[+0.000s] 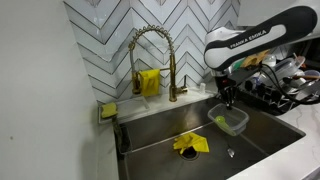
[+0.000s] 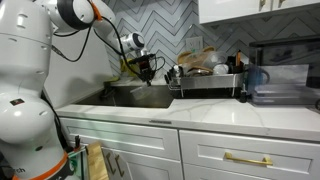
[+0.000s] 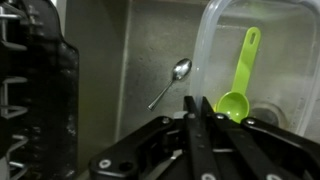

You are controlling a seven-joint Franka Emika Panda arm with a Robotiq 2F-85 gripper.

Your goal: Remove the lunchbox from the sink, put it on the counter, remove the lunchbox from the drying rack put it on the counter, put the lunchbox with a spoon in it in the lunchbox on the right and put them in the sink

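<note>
gripper (image 3: 200, 108): closed, its jaws pinching the near wall of the lunchbox (image 3: 265, 45) at the rim.
lunchbox: clear plastic, with its whole body to one side of the gripper, the right side in the wrist view, so the hold is off-centre. An exterior view puts it over the sink, by the edge nearest the rack and toward the faucet-side corner. Whether its base is off the sink floor cannot be told.
green spoon (image 3: 240, 85): inside the lunchbox, with its bowl close to the gripped wall and its handle pointing away from the gripper.
metal spoon (image 3: 172, 82): on the sink floor outside the gripped wall, apart from the lunchbox.
cloth (image 1: 190, 144): yellow, mid-floor of the sink and well apart from the lunchbox.
sink (image 1: 160, 128): deep, so its walls rise around the lunchbox on the rack side and the faucet (image 1: 150, 50) side.
rack (image 1: 285, 88): silver metal and crowded, standing just beside the sink edge by the gripper.
bench (image 2: 210, 116): bare white surface along the sink's front edge and in front of the rack, which lies away from the faucet wall.
step, judged: lifting the lunchbox out of the sink to the bench.
coming move, judged: rise above the rim, then travel toward the front edge, keeping off the rack.
risk, judged: held by one wall, the lunchbox may tip and let the green spoon slide.
</note>
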